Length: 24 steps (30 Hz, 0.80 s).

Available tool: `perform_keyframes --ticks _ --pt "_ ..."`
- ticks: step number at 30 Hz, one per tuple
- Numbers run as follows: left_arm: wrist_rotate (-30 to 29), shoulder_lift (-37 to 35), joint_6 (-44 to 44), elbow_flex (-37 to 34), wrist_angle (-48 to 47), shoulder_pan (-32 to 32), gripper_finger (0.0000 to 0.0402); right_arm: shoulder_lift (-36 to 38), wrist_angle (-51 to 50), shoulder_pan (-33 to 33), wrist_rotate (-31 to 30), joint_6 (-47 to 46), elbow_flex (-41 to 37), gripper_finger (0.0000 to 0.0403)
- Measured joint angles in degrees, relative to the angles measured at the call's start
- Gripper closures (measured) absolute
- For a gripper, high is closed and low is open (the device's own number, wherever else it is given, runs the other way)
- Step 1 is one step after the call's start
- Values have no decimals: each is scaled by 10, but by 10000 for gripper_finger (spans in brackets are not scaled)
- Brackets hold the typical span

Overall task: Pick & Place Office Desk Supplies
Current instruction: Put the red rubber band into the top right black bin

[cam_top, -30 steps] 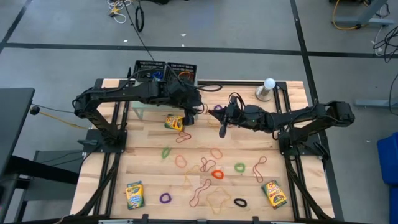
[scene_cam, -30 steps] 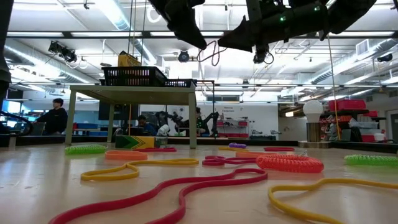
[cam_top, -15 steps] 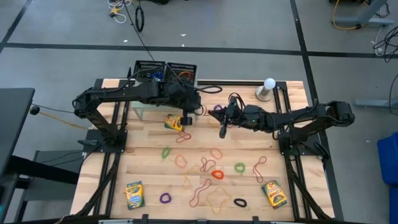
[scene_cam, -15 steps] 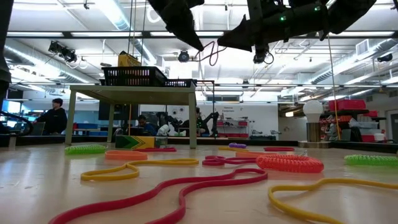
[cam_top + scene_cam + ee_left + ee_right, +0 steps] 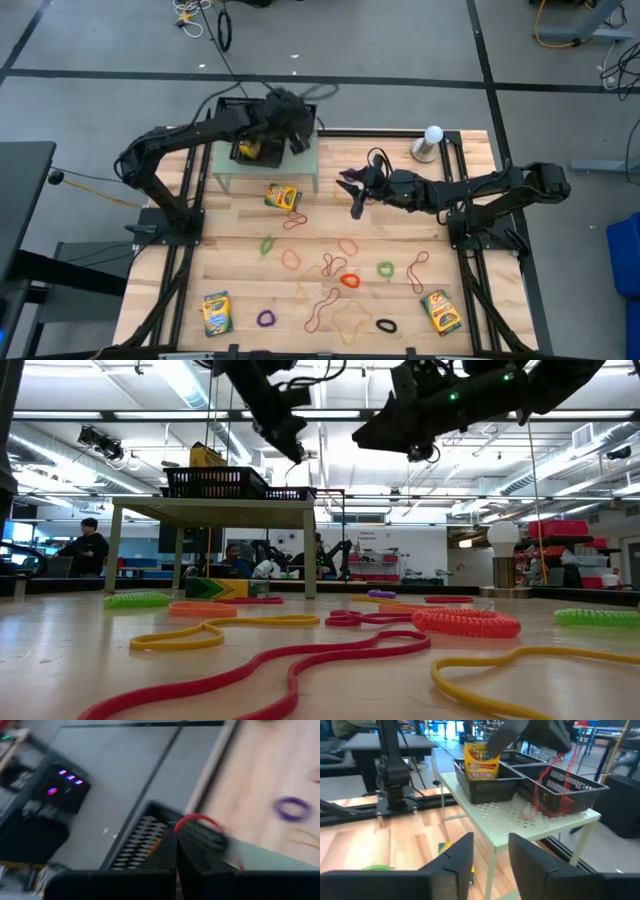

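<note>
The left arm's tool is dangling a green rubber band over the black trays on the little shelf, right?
Not green. The rubber band pinched in the left tool is red, as the right wrist view shows; it does hang over the black mesh trays.

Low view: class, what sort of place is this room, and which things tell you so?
Probably a robotics lab or workshop: two robot arms hang over a wooden table, with workbenches and strip lights behind.
</note>
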<state>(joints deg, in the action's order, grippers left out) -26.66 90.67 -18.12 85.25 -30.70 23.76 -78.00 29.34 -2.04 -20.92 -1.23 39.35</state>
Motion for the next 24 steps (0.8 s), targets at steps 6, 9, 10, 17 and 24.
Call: perform_keyframes --ticks 6,9,10,17,24 --pt "16 0 7 0 35 37 398 0 -28 0 -2 3 0 238" --pt "21 -5 -6 0 33 35 398 0 -41 0 -2 5 0 242" --pt "23 -9 -6 0 32 32 398 0 -44 0 -2 5 0 247" --pt "47 -55 0 0 -6 5 398 0 -46 0 0 6 0 294" --pt "42 -95 3 0 -6 -10 397 0 -46 0 6 6 0 320"
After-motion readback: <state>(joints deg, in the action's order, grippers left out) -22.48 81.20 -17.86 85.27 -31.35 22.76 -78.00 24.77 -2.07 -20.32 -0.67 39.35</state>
